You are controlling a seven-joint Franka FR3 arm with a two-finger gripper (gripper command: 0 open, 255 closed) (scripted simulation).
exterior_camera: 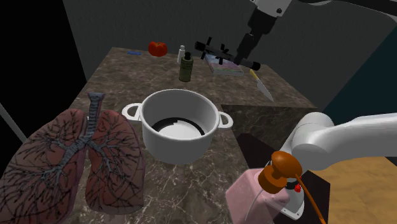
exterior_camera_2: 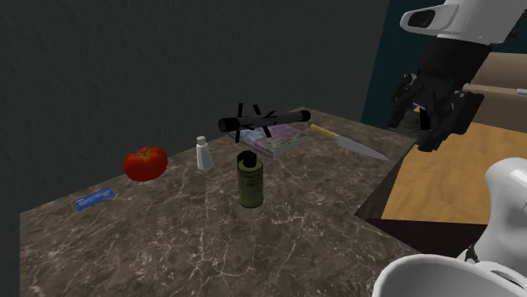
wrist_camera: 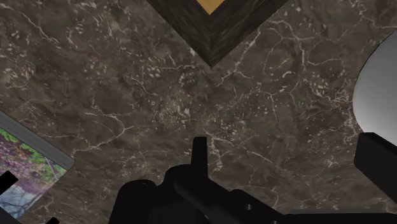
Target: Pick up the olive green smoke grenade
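My pincer (exterior_camera_2: 421, 126) hangs open, its two black prongs apart with nothing between them, high above the dark marbled counter (wrist_camera: 127, 95). The smoke grenade (exterior_camera_2: 250, 180) stands upright well below me and well off to one side. It is a small olive green canister with a dark fuze fitting on top. Roughly between it and me lie a yellow-handled knife (exterior_camera_2: 346, 142) and a colourful book (exterior_camera_2: 279, 140) with a black finned tube (exterior_camera_2: 263, 121) resting on it. A little white bottle (exterior_camera_2: 202, 153) stands near the grenade on the side away from me, clear of it. I judge the grenade to be stiff and unyielding, of modest weight, with smooth rounded sides that could slide in a loose grip. Its narrow base means a sideways nudge would likely tip it. The best hold, I reckon, is across the middle of the plain body, under the dark top fitting, with one prong on each side and squeezed squarely so it cannot twist out. As for my pose, the arm rises from the stand and folds over, so the hand points down at the counter. From my wrist I look at bare counter near its corner, with the book's edge (wrist_camera: 25, 167) to one side of me and the white pot's rim (wrist_camera: 380, 89) to the other.
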